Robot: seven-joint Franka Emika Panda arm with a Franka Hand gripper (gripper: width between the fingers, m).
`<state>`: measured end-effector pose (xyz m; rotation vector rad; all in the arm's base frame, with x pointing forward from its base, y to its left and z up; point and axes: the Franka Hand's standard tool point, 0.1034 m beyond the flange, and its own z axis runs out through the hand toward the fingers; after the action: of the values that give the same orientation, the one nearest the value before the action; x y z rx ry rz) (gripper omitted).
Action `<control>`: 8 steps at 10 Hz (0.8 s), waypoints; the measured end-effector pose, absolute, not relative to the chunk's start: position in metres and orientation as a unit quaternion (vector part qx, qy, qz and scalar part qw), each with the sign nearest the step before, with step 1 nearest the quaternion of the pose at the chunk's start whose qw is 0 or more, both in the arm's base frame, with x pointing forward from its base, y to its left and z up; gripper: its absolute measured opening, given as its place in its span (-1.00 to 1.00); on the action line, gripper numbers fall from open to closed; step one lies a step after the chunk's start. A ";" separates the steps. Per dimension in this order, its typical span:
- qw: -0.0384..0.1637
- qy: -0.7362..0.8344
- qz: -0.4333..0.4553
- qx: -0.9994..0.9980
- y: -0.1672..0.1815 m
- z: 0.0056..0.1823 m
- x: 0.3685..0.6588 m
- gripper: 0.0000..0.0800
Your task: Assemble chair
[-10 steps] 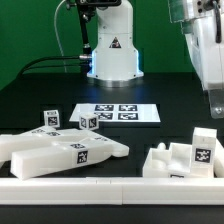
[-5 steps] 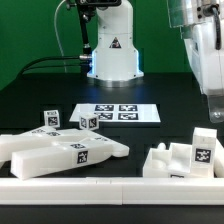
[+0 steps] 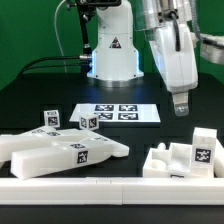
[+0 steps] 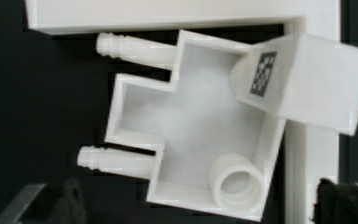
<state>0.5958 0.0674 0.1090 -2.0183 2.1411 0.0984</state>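
Note:
The chair lies in loose white parts. Two long tapered legs [image 3: 62,151] lie at the front on the exterior view's left. Two small tagged blocks [image 3: 52,117] [image 3: 86,122] stand behind them. A blocky tagged panel with pegs [image 3: 185,158] sits at the front right. It fills the wrist view [image 4: 194,120], with two pegs and a round hole showing. My gripper [image 3: 180,106] hangs in the air above and behind that panel. Its dark fingers [image 4: 60,205] stand wide apart, open and empty.
The marker board [image 3: 121,113] lies flat on the black table behind the blocks. The robot base [image 3: 112,50] stands at the back centre. A white rail [image 3: 110,187] runs along the table's front edge.
The arm has swung from the exterior view's right edge toward the centre. The gripper now hangs further left at about the same height. The parts have not moved.

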 end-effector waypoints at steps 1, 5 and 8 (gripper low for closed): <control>0.098 0.724 0.033 -0.682 0.067 0.109 0.596 0.62; 0.097 0.677 0.054 -0.728 0.032 0.100 0.578 0.62; 0.092 0.619 0.072 -0.776 0.010 0.095 0.568 0.62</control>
<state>0.5681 0.0096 0.0950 -2.3055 1.8388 0.2134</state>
